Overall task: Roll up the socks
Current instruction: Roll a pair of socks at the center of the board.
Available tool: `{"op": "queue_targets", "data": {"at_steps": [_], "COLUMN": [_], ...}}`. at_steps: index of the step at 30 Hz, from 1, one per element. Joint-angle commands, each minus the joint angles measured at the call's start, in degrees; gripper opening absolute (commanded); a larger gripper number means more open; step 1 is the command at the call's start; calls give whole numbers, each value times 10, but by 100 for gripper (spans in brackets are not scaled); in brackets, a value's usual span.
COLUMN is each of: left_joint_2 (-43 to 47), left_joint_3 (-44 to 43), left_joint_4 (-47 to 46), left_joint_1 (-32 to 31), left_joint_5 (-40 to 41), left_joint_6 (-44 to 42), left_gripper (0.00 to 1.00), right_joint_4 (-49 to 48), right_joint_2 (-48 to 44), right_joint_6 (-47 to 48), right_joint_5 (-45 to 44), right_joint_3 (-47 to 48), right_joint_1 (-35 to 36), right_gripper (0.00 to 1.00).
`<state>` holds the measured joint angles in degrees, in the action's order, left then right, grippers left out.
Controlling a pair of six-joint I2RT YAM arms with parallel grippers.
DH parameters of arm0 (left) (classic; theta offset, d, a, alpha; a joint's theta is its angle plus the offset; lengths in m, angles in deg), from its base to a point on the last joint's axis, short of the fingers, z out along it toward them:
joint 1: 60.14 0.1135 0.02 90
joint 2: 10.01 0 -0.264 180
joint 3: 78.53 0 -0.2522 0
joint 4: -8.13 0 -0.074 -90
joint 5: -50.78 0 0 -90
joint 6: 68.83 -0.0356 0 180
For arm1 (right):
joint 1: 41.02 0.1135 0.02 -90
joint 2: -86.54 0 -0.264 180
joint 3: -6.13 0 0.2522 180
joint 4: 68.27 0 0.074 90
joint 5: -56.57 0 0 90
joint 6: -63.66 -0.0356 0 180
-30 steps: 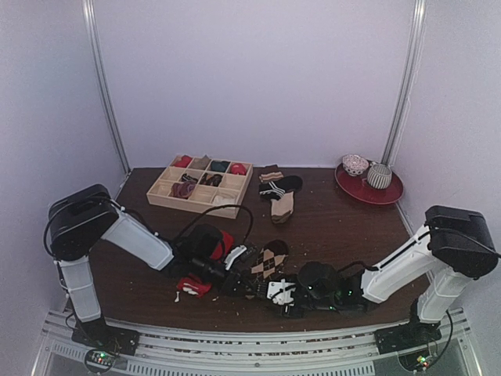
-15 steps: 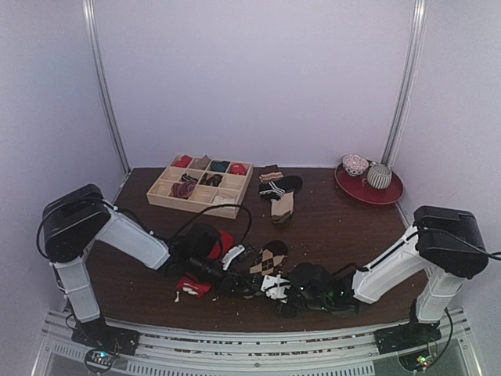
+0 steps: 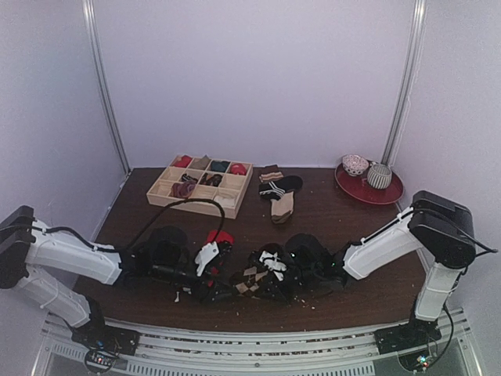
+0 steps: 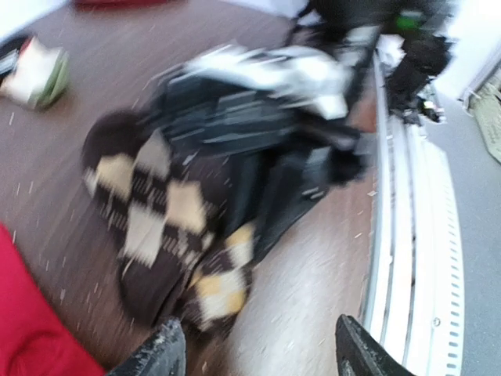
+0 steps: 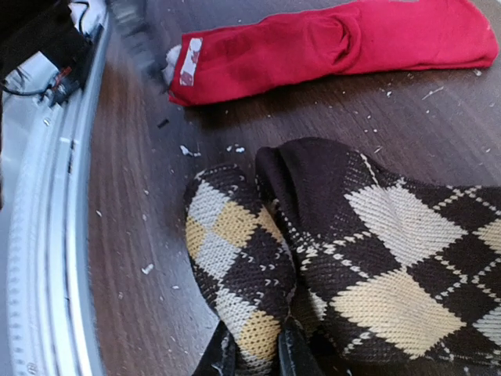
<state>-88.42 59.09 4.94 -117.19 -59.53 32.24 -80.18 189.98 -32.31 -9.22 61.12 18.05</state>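
Observation:
The dark brown argyle sock (image 3: 252,280) lies bunched near the table's front edge, seen close in the right wrist view (image 5: 368,235) and blurred in the left wrist view (image 4: 153,211). My right gripper (image 5: 258,354) is shut on a fold of its cuff (image 3: 268,274). The red sock (image 5: 329,43) lies flat just beyond it and apart from it, partly hidden under my left arm (image 3: 221,237). My left gripper (image 4: 254,356) is open just short of the argyle sock, with only bare table between its fingers (image 3: 219,291).
A wooden divided box (image 3: 200,186) holding rolled socks stands at the back left. A black striped sock and a tan sock (image 3: 279,192) lie at the back middle. A red plate (image 3: 369,190) with bowls sits back right. The metal rail (image 4: 407,235) runs along the front edge.
My left gripper has opened and drawn back to the left, its arm now stretched low. My right gripper has shut on the argyle sock and moved left with it.

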Motion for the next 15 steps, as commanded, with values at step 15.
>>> {"op": "queue_targets", "data": {"at_steps": [15], "left_joint_2": [-177], "left_joint_3": [-37], "left_joint_4": [-78], "left_joint_1": [-29], "left_joint_5": [30], "left_joint_6": [-88], "left_gripper": [34], "right_joint_4": [139], "right_joint_2": [118], "right_joint_6": [-102], "right_joint_5": [126], "right_joint_3": [1], "right_joint_1": [-29], "right_gripper": [10]}}
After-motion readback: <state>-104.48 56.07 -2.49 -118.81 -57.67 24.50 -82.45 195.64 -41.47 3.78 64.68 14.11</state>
